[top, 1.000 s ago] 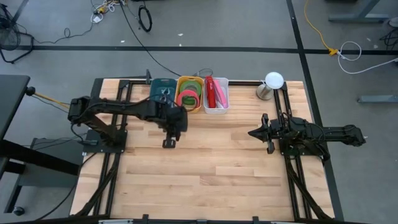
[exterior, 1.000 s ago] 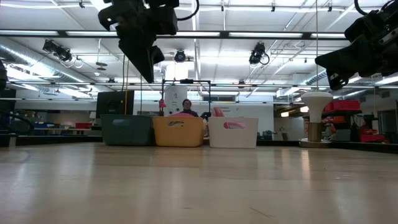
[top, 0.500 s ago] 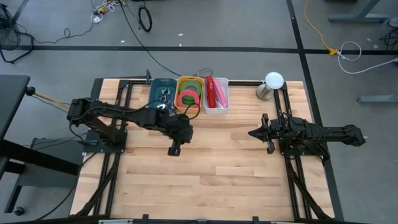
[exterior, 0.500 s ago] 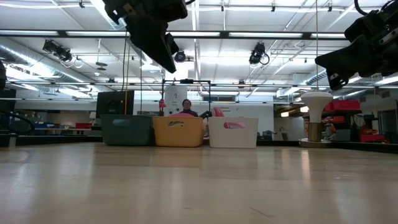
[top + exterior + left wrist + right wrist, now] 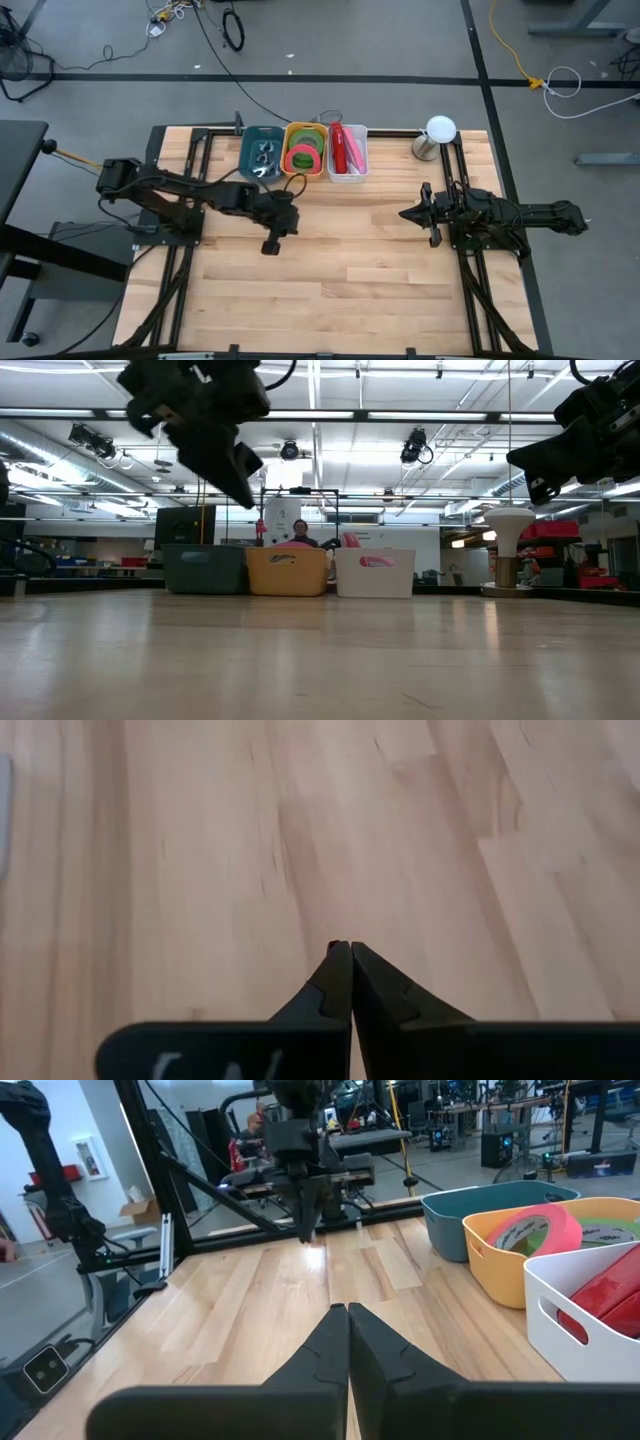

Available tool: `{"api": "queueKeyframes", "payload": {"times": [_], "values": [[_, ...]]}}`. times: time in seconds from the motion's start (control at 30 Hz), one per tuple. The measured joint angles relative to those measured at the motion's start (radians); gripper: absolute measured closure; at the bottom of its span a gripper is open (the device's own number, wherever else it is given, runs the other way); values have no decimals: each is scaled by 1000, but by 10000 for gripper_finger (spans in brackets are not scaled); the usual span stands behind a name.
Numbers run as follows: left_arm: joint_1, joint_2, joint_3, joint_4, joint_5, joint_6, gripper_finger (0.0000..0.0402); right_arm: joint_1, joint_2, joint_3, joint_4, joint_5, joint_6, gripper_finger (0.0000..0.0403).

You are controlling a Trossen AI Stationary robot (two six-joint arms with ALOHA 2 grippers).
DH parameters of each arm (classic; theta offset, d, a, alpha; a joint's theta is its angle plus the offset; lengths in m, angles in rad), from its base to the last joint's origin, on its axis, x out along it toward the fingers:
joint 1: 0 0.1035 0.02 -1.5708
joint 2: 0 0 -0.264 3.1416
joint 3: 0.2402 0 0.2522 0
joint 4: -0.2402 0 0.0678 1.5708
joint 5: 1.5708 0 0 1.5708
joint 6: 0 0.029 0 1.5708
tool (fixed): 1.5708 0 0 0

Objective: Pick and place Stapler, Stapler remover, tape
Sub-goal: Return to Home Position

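Observation:
Three bins stand in a row at the table's far edge. The teal bin [image 5: 262, 152] holds small metal staple removers [image 5: 264, 150]. In the yellow bin [image 5: 303, 150] the green tape ring [image 5: 308, 158] lies beside a pink roll [image 5: 298, 156]. The white bin [image 5: 347, 150] holds red staplers [image 5: 343, 147]. My left gripper [image 5: 270, 245] hangs shut over bare table in front of the bins, fingertips together in the left wrist view [image 5: 345, 948]. My right gripper [image 5: 412, 214] waits shut at the table's right side [image 5: 347, 1310].
A white dome-topped object [image 5: 438, 132] stands at the far right corner. Black rails [image 5: 470, 270] run along the table's left and right sides. Bare wooden table [image 5: 340, 270] spreads between the arms and toward the near edge. A person [image 5: 300, 532] shows beyond the bins.
My left arm has drawn back from the bins toward the table's near edge. Its gripper first swung a little to the right, then back to the left. The right arm has kept still.

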Motion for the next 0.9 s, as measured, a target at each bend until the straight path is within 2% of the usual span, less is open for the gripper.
{"api": "queueKeyframes", "payload": {"times": [0.1, 0.53, 0.9], "values": [[-7, -48, -63, 28, 0, -9, 400, 0, 0, 0, 0, 0, 0, 396], [-82, -399, -375, 106, 1, -24, 401, 0, 0, 0, 0, 1, 0, 396], [-139, -570, -494, 110, 0, -24, 401, 0, 0, 0, 0, 0, 0, 396]]}}
